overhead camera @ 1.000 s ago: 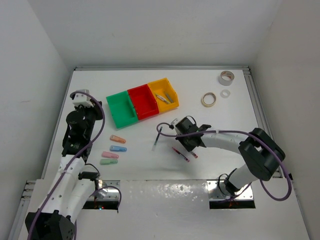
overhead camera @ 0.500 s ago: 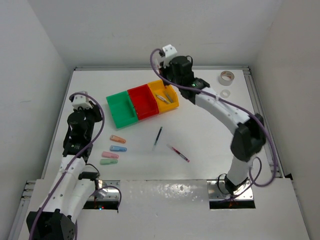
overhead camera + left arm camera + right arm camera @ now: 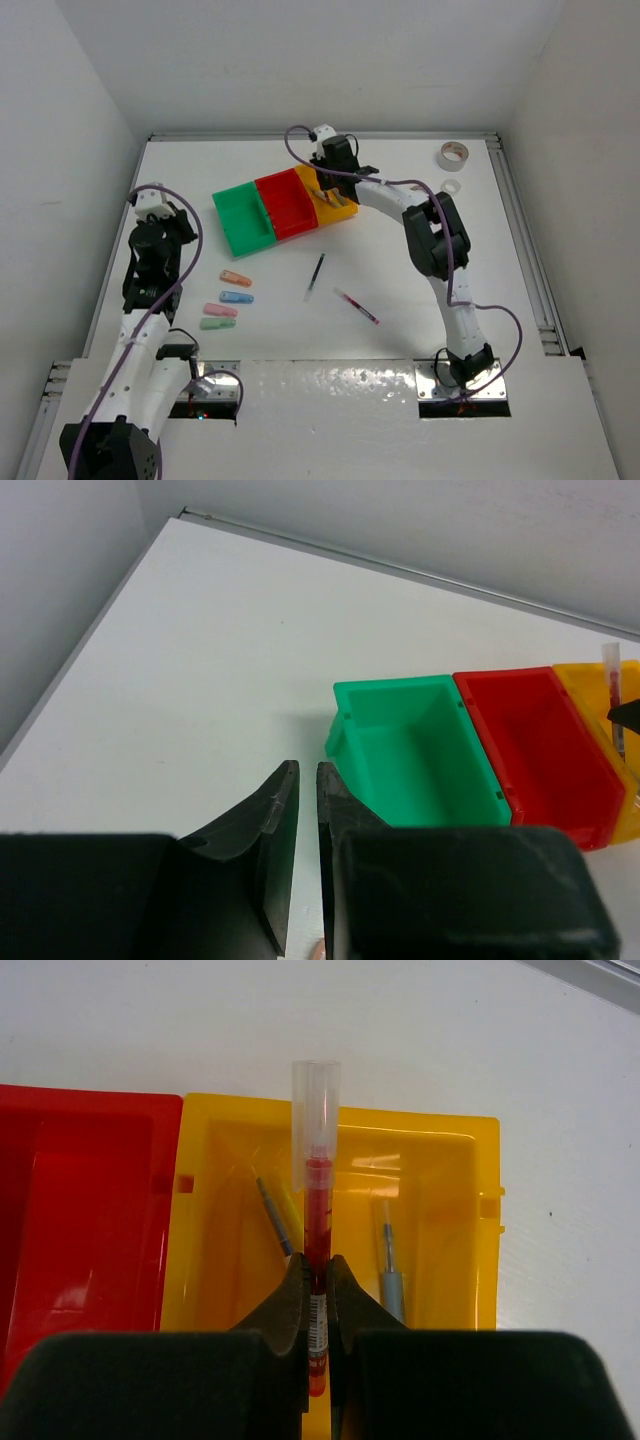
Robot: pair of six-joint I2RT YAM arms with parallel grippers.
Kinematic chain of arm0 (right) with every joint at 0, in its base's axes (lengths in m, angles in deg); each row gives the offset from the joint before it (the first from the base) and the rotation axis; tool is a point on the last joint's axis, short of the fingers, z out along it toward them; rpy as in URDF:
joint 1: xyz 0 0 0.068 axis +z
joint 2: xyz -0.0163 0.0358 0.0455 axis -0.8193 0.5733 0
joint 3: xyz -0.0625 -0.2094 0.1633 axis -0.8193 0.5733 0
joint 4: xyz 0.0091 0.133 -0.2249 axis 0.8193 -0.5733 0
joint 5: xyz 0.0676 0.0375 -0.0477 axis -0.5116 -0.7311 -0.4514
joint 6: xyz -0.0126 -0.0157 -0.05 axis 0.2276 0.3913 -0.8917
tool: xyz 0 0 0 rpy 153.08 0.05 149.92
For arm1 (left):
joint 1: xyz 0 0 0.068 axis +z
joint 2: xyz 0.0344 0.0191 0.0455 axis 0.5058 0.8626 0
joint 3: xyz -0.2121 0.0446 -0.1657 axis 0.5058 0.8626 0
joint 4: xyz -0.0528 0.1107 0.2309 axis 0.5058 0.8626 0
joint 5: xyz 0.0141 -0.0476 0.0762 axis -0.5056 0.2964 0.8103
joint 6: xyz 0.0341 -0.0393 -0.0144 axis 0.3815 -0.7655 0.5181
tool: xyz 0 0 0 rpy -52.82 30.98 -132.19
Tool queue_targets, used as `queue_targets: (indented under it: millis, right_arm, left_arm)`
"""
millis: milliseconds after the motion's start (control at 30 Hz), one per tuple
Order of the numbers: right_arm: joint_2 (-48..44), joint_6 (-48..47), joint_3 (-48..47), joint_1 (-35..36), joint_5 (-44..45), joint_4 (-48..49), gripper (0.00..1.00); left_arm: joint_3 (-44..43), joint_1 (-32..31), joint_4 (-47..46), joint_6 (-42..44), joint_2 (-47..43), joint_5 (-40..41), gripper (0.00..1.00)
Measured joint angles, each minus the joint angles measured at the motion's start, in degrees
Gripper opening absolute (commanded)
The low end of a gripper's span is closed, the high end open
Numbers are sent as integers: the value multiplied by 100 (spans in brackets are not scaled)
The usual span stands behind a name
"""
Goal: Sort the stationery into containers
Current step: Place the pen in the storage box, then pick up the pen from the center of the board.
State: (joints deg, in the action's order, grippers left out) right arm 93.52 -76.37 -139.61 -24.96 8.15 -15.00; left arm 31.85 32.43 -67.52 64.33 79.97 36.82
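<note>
Right pincer (image 3: 318, 1280) grips a red pen (image 3: 318, 1190) over the yellow bin (image 3: 440, 1160); left pincer (image 3: 307, 810) is slightly open and empty

The pen is clamped between the right fingers with its clear cap pointing forward. Two grey pens (image 3: 391, 1280) lie in the yellow bin beneath it, one on each side of the fingers, and the red bin (image 3: 90, 1190) is just to the left. Ahead and right of the left pincer sits the green bin (image 3: 410, 750). Well behind the right pincer, a dark pen (image 3: 316, 276) and a second red pen (image 3: 357, 306) lie apart on the table (image 3: 500, 280), with three tape rolls (image 3: 417, 198) off to its right. Four chunky pieces (image 3: 237, 297) lie in a column right of the left arm
</note>
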Motion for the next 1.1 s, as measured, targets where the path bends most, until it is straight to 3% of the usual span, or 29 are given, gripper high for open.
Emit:
queue_targets:
  millis: [567,633,667,767,900,967,1100]
  right_arm:
    - [-177,109,837,-9,26,262,0]
    - [-271,129,944,-9,33,258,10]
    - [-295,138,949,-9,39,264,30]
    - [-323,138,911,-9,33,269,49]
    - [-361,63,820,-9,-83,214,55]
    - [-437,0,730,-9,-186,138,51]
    - [-992,-166,737,-7,-400,-122,3]
  left_arm:
    - [96,160,-212,109,170,111,12]
    - [120,173,-249,111,170,111,12]
    - [122,181,-262,111,170,114,12]
    - [122,181,-330,138,170,125,12]
    - [122,181,-393,177,170,127,12]
    - [122,181,-415,184,168,122,12]
    - [122,181,-413,195,160,120,12]
